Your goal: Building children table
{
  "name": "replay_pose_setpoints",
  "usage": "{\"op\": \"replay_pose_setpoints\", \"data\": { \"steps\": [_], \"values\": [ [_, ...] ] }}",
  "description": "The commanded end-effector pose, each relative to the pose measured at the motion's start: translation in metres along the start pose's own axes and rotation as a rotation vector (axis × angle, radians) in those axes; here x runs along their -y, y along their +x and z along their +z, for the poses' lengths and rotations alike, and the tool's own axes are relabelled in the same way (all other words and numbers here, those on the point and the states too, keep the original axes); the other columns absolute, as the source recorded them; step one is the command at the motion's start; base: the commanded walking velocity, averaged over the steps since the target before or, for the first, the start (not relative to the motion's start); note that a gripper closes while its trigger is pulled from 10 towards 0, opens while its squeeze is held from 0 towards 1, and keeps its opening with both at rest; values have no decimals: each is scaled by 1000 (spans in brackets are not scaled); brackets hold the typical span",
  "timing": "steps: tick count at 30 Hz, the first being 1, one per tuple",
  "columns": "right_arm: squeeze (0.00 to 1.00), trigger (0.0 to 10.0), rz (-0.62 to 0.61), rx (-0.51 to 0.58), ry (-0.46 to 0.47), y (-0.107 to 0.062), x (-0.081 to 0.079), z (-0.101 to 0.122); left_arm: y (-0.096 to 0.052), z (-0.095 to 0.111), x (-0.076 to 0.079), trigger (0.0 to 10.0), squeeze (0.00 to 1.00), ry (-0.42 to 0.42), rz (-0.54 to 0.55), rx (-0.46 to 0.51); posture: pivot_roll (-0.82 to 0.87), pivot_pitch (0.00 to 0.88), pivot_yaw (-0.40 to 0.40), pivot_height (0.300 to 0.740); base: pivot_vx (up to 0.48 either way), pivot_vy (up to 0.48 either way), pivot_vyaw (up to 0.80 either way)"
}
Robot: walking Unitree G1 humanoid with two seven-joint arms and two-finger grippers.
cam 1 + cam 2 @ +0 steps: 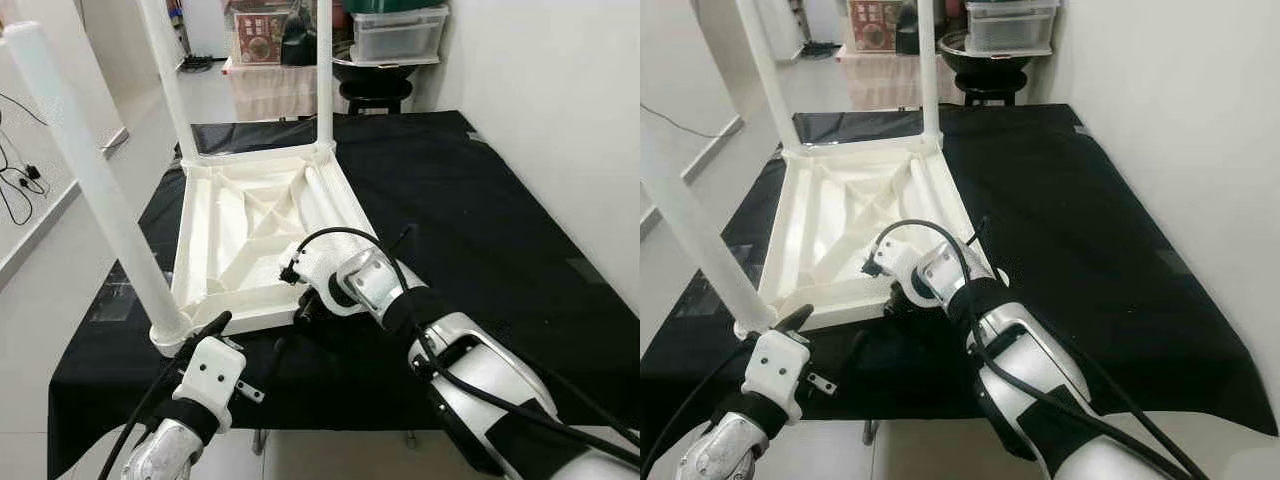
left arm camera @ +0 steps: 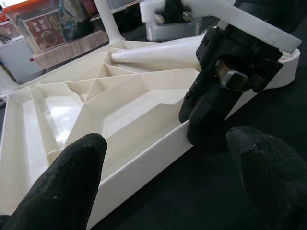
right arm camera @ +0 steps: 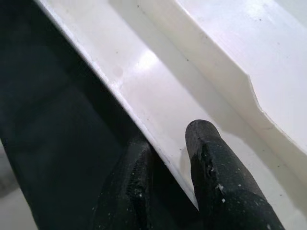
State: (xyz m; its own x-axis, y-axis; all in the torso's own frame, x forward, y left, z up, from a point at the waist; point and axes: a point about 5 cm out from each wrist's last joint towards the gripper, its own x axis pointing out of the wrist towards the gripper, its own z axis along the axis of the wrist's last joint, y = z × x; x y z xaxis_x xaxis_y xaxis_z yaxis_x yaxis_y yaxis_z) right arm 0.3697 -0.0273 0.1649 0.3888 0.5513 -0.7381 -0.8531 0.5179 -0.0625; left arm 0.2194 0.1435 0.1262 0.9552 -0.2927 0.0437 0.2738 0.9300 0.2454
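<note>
A black cloth [image 1: 480, 230] covers the work table ahead, running from the near edge by the robot out to the far edge. On it, left of centre, lies the white plastic children's table [image 1: 250, 235], turned upside down so its ribbed underside faces up. Three white legs stand up from its corners: the near-left leg [image 1: 95, 185] leans up toward the left, the far-left leg [image 1: 170, 80] and the far-right leg [image 1: 324, 70] rise at the far end. A fourth leg [image 2: 158, 53] lies loose inside the frame, along its right side.

The right arm reaches in from the near right, and the right gripper [image 3: 168, 182] straddles the table's near rim, close to the near-right corner: one black finger [image 3: 218, 177] sits inside the frame against the white wall, the other outside over the cloth, with the thin rim loose between them. A black cable loops over that wrist.

The left gripper [image 2: 158, 177] is near the near-left corner, just short of the table's near rim, its two black fingers [image 2: 67, 182] spread wide with nothing between them, pointing across the frame toward the right gripper.

At the far end, past the cloth, a dark round stool [image 1: 375, 90] stands with a clear lidded storage box [image 1: 400, 32] above it, and a box with a red label [image 1: 262, 35] sits to its left.
</note>
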Motion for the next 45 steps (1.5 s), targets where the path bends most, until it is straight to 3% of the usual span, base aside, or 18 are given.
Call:
{"op": "replay_pose_setpoints", "data": {
  "steps": [1,4,9,17,27,28,31,32,34,35,36,37,44,45],
  "values": [
    [0,0,41,56,151,15,-17,-3,-1,-4,0,10000,0,13,-8,-20,25,106,8,740,0,0,0],
    [0,0,5,130,289,30,-37,4,-2,-4,1,10000,0,14,-7,-23,29,105,11,740,0,0,0],
    [0,0,-16,174,303,34,-43,12,-2,-4,1,10000,0,16,-10,-24,34,104,11,740,0,0,0],
    [0,0,-180,303,292,22,-29,36,-2,-4,2,10000,0,18,-12,-24,39,100,7,740,0,0,0],
    [0,314,-290,377,280,13,-20,52,-2,-4,2,10000,0,22,-8,-24,47,106,10,740,0,0,0],
    [0,10000,-339,402,239,10,-15,54,-2,-3,2,10000,0,22,-7,-24,49,110,10,740,0,0,0],
    [0,10000,-414,438,177,5,-8,58,-2,-3,2,10000,0,22,-6,-24,49,110,10,740,0,0,0],
    [0,10000,-457,435,93,1,-2,56,-3,-3,2,10000,0,22,-6,-24,53,115,7,740,0,0,0],
    [0,10000,-465,432,73,1,0,55,-3,-3,2,10000,0,22,-6,-24,53,115,7,740,0,0,0],
    [843,10000,-442,439,61,0,1,55,-3,-3,2,10000,0,22,-5,-24,53,116,8,740,0,0,0],
    [843,10000,-424,447,59,-1,1,55,-3,-3,2,10000,0,22,-4,-25,52,117,9,740,0,0,0],
    [1000,10000,-413,473,53,-6,6,55,-3,-3,2,10000,0,21,-4,-25,49,118,10,740,0,0,0],
    [1000,10000,-373,557,33,-16,11,62,-3,-3,1,10000,0,21,-6,-27,42,119,16,740,0,0,0],
    [0,10000,-300,604,18,-19,6,66,-3,-3,1,10000,0,21,-7,-27,41,120,19,740,0,0,0]
  ]
}}
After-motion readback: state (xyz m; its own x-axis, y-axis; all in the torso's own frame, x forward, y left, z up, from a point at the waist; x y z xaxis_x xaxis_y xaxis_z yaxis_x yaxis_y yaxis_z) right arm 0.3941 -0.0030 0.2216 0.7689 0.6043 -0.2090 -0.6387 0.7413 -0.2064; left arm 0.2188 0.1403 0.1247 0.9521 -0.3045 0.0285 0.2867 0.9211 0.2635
